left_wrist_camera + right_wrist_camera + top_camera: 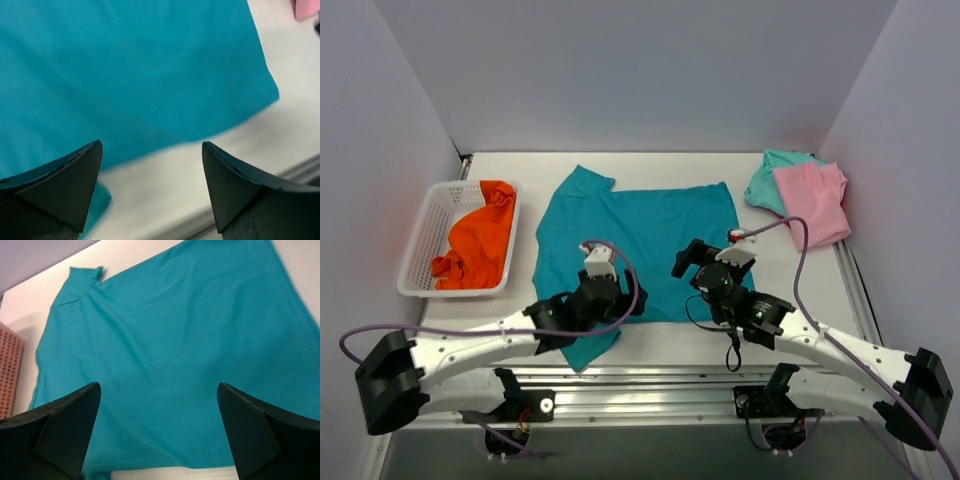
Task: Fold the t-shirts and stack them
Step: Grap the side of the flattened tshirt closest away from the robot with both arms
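Pincers are both found open. The left gripper (pixel 150 145) is seen with its jaws wide apart and nothing between them, over the near edge of the teal-blue shirt (pixel 650 235). The right gripper (pixel 157 385) is likewise spread and empty above the same cloth.

The teal-blue shirt is laid flat at the middle of the table (pixel 530 170). One projecting piece, likely a sleeve, is seen at 11 o'clock, and another at 7 o'clock is partly hidden under the left arm. The right edge is straight, and shallow wrinkles are noted across the body.

The pink shirt (pixel 812 200) is laid on the mint-green shirt (pixel 770 172) at 2 o'clock, apart from the teal one. The orange shirt (pixel 480 240) is bunched in the white basket (pixel 420 250) at 9 o'clock.

Judgement: a fold of the teal-blue shirt is in hand, and no grip is yet taken.
- The near edge should be pinched at two matched points, well spread.
- The top layer alone should be taken.
- The cloth should be lifted only enough for it to clear itself.
- Both arms should be carried toward 12 o'clock at an even pace, so that the crease is kept straight.
- The piece at 7 o'clock should be tucked in first, or a lump is likely to be trapped.
- Dragging toward 6 o'clock is to be avoided, since the table's rail is close.
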Motion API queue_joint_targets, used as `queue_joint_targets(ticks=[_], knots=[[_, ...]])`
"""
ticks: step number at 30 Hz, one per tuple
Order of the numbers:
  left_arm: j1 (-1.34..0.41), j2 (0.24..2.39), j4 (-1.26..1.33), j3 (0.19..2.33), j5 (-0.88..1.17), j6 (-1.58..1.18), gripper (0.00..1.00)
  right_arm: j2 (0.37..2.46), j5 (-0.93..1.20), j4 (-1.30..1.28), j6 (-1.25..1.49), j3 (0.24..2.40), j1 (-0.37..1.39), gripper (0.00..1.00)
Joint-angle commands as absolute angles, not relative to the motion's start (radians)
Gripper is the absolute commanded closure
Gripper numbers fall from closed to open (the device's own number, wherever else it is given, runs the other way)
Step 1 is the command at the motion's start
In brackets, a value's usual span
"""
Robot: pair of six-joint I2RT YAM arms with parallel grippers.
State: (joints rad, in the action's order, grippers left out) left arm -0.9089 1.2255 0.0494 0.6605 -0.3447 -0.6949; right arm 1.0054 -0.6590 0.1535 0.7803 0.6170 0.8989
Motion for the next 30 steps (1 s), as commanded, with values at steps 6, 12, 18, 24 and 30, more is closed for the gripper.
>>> queue_joint_targets(ticks=[6,12,18,24,30], knots=[[-1.388,1.077,-0.933,0.678,-0.921,-1.609,0.12,0.824,-0.982,-0.215,0.957,0.646,0.923,0.03],[-1.586,1.328,-1.234,0.739,-0.815,-2.069,0.15,0.811,-1.025,-0.235,0.980,0.640,0.923,0.04],[-1.655,1.364,-1.290,0.694,-0.801,-2.266,0.15,0.839,-1.020,-0.261,1.008,0.641,0.925,0.04],[-1.654,1.059,-1.108,0.482,-0.862,-2.212,0.20,0.827,-1.003,-0.230,0.994,0.624,0.925,0.04],[-1.646,1.106,-1.176,0.528,-0.838,-2.264,0.21,0.859,-1.003,-0.209,0.986,0.630,0.925,0.04]])
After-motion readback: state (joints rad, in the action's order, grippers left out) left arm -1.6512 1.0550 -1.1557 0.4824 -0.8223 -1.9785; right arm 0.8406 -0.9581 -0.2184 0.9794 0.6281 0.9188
